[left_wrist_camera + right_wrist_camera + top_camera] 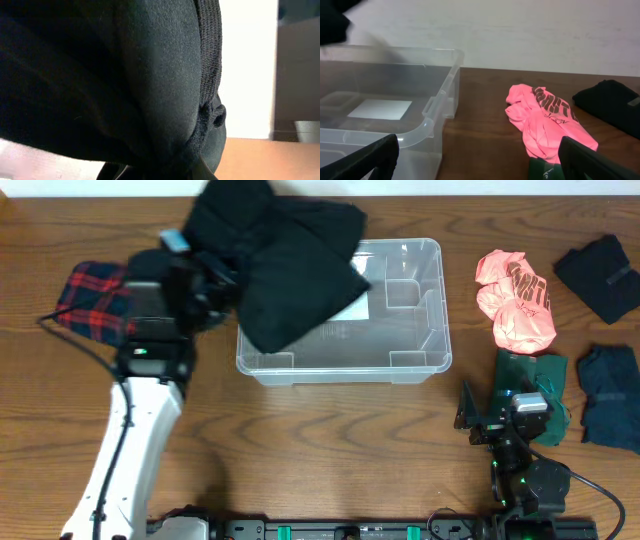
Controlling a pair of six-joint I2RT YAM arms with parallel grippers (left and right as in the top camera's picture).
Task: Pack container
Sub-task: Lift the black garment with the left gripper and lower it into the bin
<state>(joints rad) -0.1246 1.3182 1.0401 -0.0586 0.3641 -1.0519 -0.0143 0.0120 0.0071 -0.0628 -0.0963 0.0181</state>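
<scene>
**mo:** Overhead first. The container (345, 370) sits mid-table (330, 450), and the part of it I can see looks bare. The left arm (130, 420) has a black garment (290, 260) hanging over the container's left half. So this is the first item going in?

**jay:** That's my read, carry-and-drop step. Plenty is waiting on the right too: a pink shirt (515, 300), a green garment (545, 375) right by the right gripper (475, 412), and two dark pieces (600, 275) beyond that. There's a plaid cloth (95, 300) off on the left.

**mo:** Left wrist cam is no help, it's the black garment (125, 75) nearly wall to wall. The left gripper is buried in it, so I can't tell how far it's closed.

**jay:** Right wrist cam is clearer. The right gripper (480, 160) has its fingers spread wide with nothing between them. It's looking past the container's corner (440, 105) toward the pink shirt (545, 120). The white label (380, 109) on the base shows through uncovered.

**mo:** Next move?

**jay:** I'd guess lower the garment until it's inside the rim rather than draped over the left wall, then let go. It's floppy, so a corner could easily end up hanging outside.
</scene>
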